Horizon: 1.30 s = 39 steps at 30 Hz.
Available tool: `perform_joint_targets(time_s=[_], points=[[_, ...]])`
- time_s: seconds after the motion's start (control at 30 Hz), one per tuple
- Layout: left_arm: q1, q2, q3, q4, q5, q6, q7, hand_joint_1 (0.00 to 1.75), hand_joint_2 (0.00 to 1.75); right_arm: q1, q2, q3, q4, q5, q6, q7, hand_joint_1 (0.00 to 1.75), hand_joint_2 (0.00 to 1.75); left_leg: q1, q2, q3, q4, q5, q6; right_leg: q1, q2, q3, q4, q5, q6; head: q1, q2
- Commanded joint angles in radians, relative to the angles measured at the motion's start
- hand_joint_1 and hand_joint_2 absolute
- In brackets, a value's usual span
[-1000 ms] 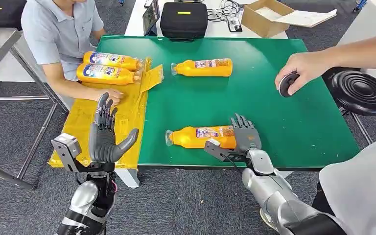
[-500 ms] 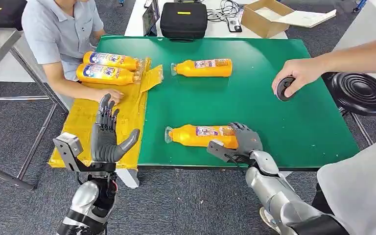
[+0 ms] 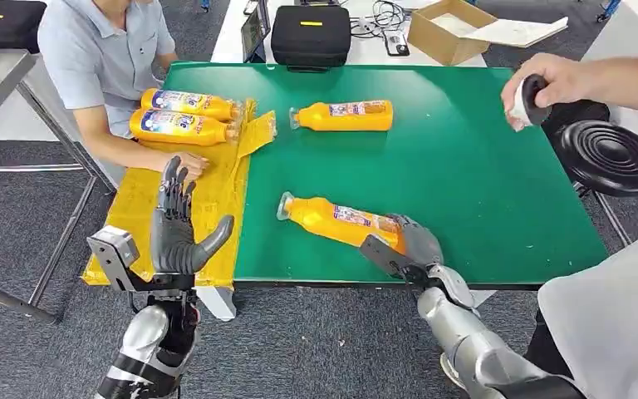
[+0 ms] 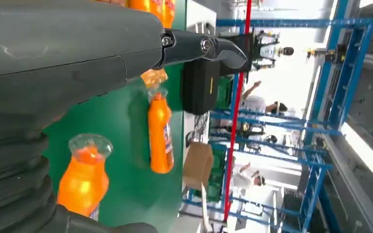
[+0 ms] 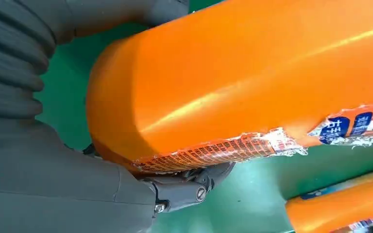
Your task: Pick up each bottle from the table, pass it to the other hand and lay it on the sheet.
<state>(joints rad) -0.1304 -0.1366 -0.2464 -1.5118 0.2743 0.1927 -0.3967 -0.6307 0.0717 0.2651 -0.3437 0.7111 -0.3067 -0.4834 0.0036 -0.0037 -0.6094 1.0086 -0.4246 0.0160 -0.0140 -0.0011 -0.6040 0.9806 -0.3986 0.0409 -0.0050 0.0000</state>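
Since a second ago the near bottle has swung from lying square along the table's front edge to a slant, cap toward ten o'clock and base toward four, and the right hand has closed round that base. At far left a seated person rests a hand on the yellow sheet, where two bottles lie side by side at the sheet's far end. The left hand stands upright over the sheet's near part, as before, fingers spread and holding nothing. At twelve o'clock from the near bottle, well apart, a far bottle lies flat on the green table. At the right, a second person's hand with a dark round object has lifted from over the table toward its two o'clock corner.

The right wrist view adds the grip close up: the bottle's orange body and torn label edge, with dark fingers curled beneath it. The left wrist view looks along the table at the near bottle's clear cap end.
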Motion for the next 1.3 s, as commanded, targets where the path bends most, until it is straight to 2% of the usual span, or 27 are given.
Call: perform_joint_targets(time_s=[0.03, 0.07, 0.1, 0.2, 0.23, 0.27, 0.33, 0.47, 0.57, 0.73, 0.8, 0.93, 1.0, 1.07, 1.23, 1.3], points=[[-0.033, -0.009, 0.009, 0.066, -0.036, 0.053, -0.025, 0.00, 1.75, 0.022, 0.027, -0.096, 0.035, -0.042, 0.011, -0.044, 1.75, 1.75, 0.001, -0.001, 0.004, -0.001, -0.001, -0.001, 0.001, -0.002, 0.004, -0.001, -0.001, -0.002, 0.000, 0.000], [-0.030, -0.014, 0.016, 0.065, -0.099, 0.124, -0.069, 0.00, 1.75, 0.021, 0.038, -0.114, 0.024, -0.066, 0.007, -0.093, 1.75, 1.75, 0.001, -0.002, 0.003, -0.001, 0.000, -0.001, 0.001, -0.002, 0.004, -0.001, -0.001, -0.001, 0.000, 0.000], [-0.030, -0.017, 0.021, 0.076, -0.104, 0.140, -0.062, 0.00, 1.75, 0.019, 0.048, -0.129, 0.014, -0.086, 0.005, -0.121, 1.75, 1.75, 0.000, -0.001, 0.002, -0.001, 0.000, -0.001, 0.001, -0.001, 0.002, -0.001, -0.001, -0.001, 0.000, 0.000], [-0.030, -0.033, 0.050, 0.135, -0.011, 0.121, 0.017, 0.00, 1.75, 0.030, 0.073, -0.162, -0.053, -0.151, 0.011, -0.201, 1.75, 1.75, 0.000, 0.000, 0.002, -0.001, 0.000, -0.001, 0.000, 0.000, 0.002, -0.001, 0.000, -0.001, 0.000, 0.000], [-0.031, -0.034, 0.054, 0.148, -0.001, 0.123, 0.020, 0.00, 1.75, 0.035, 0.078, -0.165, -0.072, -0.165, 0.016, -0.215, 1.75, 1.75, 0.000, 0.001, 0.004, -0.001, -0.001, -0.001, 0.001, 0.001, 0.004, -0.001, -0.001, -0.002, 0.000, 0.000], [-0.031, -0.036, 0.056, 0.174, 0.027, 0.124, 0.036, 0.00, 1.75, 0.071, 0.085, -0.143, -0.184, -0.215, 0.038, -0.215, 1.75, 1.75, 0.000, 0.001, 0.002, -0.001, -0.001, -0.001, 0.000, 0.000, 0.002, 0.000, -0.001, -0.001, 0.000, 0.000], [-0.027, -0.033, 0.049, 0.187, 0.032, 0.119, 0.041, 0.00, 1.75, 0.083, 0.085, -0.125, -0.209, -0.234, 0.042, -0.215, 1.75, 1.75, 0.000, 0.000, 0.003, -0.001, -0.001, -0.001, 0.001, 0.000, 0.003, 0.000, -0.001, -0.002, 0.000, 0.000], [-0.013, 0.017, -0.044, 0.242, 0.095, -0.055, 0.134, 0.00, 1.75, 0.186, 0.060, -0.010, -0.483, -0.419, 0.082, -0.215, 1.75, 1.75, 0.000, -0.001, 0.001, -0.001, -0.001, -0.001, 0.000, -0.001, 0.001, 0.000, -0.001, -0.001, 0.000, 0.000], [0.017, 0.039, -0.112, 0.243, 0.055, -0.139, 0.088, 0.00, 1.75, 0.251, 0.057, 0.044, -0.644, -0.487, 0.113, -0.215, 1.75, 1.75, 0.000, -0.001, 0.001, -0.002, -0.001, 0.000, -0.001, -0.001, 0.001, 0.000, -0.002, -0.001, 0.000, 0.000], [0.024, 0.036, -0.117, 0.239, 0.053, -0.140, 0.085, 0.00, 1.75, 0.257, 0.061, 0.047, -0.646, -0.485, 0.109, -0.215, 1.75, 1.75, 0.000, 0.000, -0.001, -0.001, -0.002, -0.001, 0.000, 0.001, 0.000, 0.000, -0.002, -0.001, 0.000, 0.000], [0.038, 0.057, -0.145, 0.189, 0.015, -0.188, 0.048, 0.00, 1.75, 0.274, 0.051, 0.084, -0.692, -0.508, 0.141, -0.215, 1.75, 1.75, 0.001, -0.001, 0.000, -0.001, -0.003, -0.001, 0.000, -0.001, 0.001, 0.000, -0.003, -0.002, 0.000, 0.000], [0.076, 0.068, -0.173, 0.125, -0.033, -0.236, 0.026, 0.00, 1.75, 0.293, 0.064, 0.129, -0.686, -0.508, 0.130, -0.215, 1.75, 1.75, 0.000, -0.001, -0.003, -0.001, -0.002, 0.000, 0.000, 0.000, -0.002, 0.000, -0.002, -0.001, 0.000, 0.000], [0.096, 0.059, -0.177, 0.099, -0.041, -0.241, 0.026, 0.00, 1.75, 0.296, 0.076, 0.155, -0.655, -0.515, 0.128, -0.215, 1.75, 1.75, 0.001, 0.002, -0.001, -0.001, -0.003, -0.001, 0.001, 0.002, -0.001, 0.000, -0.002, -0.002, 0.000, 0.000], [0.093, 0.069, -0.199, 0.094, -0.060, -0.266, 0.026, 0.00, 1.75, 0.275, 0.072, 0.208, -0.581, -0.501, 0.181, -0.215, 1.75, 1.75, 0.001, 0.001, 0.000, -0.001, -0.003, -0.001, 0.001, 0.002, 0.000, 0.000, -0.003, -0.002, 0.000, 0.000], [0.085, 0.074, -0.205, 0.100, -0.068, -0.279, 0.024, 0.00, 1.75, 0.268, 0.064, 0.241, -0.573, -0.479, 0.185, -0.215, 1.75, 1.75, 0.001, 0.000, -0.002, -0.001, -0.002, -0.001, 0.000, 0.001, -0.001, -0.001, -0.002, -0.002, 0.000, 0.000], [0.065, 0.075, -0.209, 0.119, -0.085, -0.297, 0.027, 0.00, 1.75, 0.255, 0.056, 0.295, -0.545, -0.461, 0.205, -0.215, 1.75, 1.75, 0.001, 0.000, -0.001, -0.001, -0.002, -0.001, 0.001, 0.000, 0.000, -0.001, -0.002, -0.002, 0.000, 0.000]])
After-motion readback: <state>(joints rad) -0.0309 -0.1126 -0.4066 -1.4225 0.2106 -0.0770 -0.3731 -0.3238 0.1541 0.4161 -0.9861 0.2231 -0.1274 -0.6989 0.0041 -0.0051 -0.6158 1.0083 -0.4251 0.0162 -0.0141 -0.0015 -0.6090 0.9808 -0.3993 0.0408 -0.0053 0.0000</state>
